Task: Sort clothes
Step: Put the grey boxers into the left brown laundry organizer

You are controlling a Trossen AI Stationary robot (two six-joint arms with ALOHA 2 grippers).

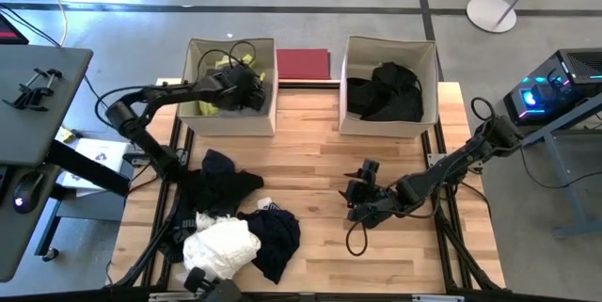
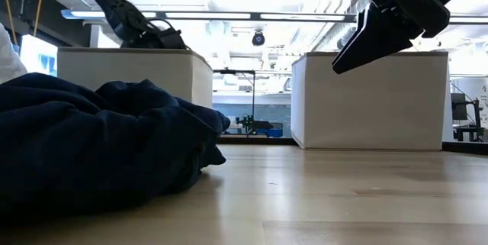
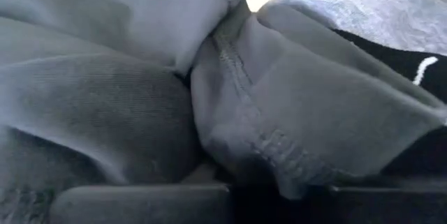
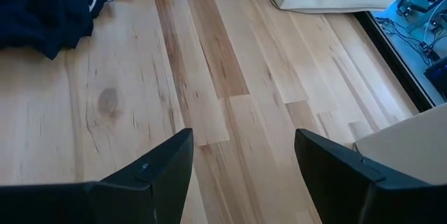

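Left hand (image 1: 246, 87) inside left box (image 1: 199, 121), clenched on grey garment (image 3: 293, 112) directly under it; lift goes straight up. Right hand (image 1: 357, 198) released, over bare surface (image 1: 320, 151), pile (image 1: 235, 231) to its left, nearer than left hand

Overhead view straight down, low view level across table (image 2: 351, 191), wrist views close-up

Two dark jointed arms trail black cables and end in angular matte-black fingers (image 4: 349, 175).
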